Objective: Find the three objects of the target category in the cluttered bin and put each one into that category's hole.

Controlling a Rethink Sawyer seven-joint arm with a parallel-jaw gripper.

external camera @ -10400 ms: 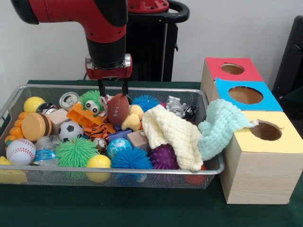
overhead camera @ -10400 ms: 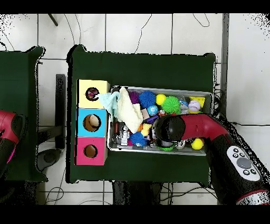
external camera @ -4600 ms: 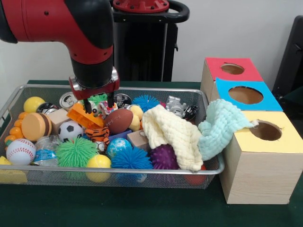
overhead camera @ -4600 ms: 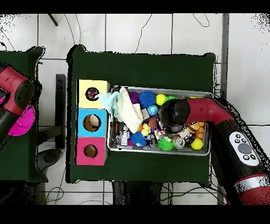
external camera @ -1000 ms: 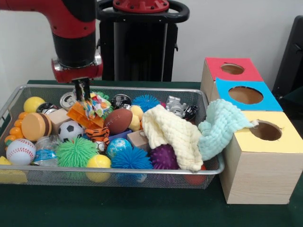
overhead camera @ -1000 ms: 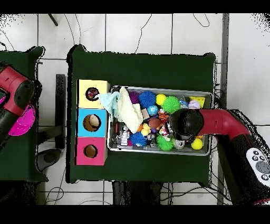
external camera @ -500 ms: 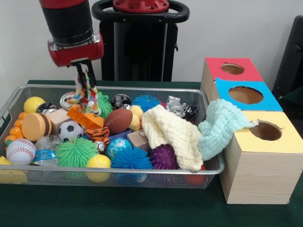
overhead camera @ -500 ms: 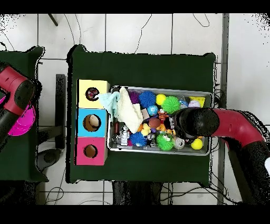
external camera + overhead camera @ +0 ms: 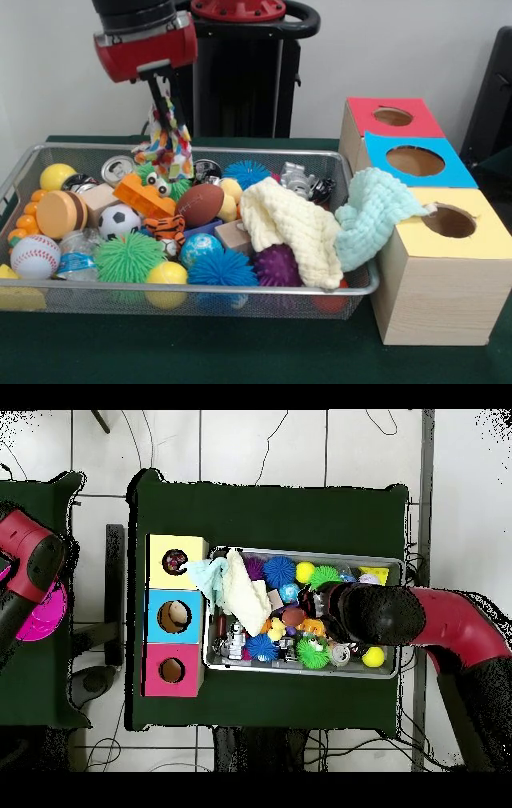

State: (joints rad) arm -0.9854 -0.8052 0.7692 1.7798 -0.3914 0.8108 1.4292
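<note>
Gripper (image 9: 162, 86) at the upper left pinches the top of a colourful cloth (image 9: 168, 140). It hangs straight down from the fingers, its bottom just above the toys in the wire bin (image 9: 240, 298).

A multicoloured patterned cloth (image 9: 168, 136) hangs limp and lengthwise, pinched at its top end, its lower end dangling just above the toys left of centre in the wire bin (image 9: 200, 300). A cream cloth (image 9: 292, 228) lies crumpled in the bin's right part, and a mint cloth (image 9: 372, 212) drapes over the rim against the yellow-topped box (image 9: 444, 268), near its hole (image 9: 450, 221)
</note>
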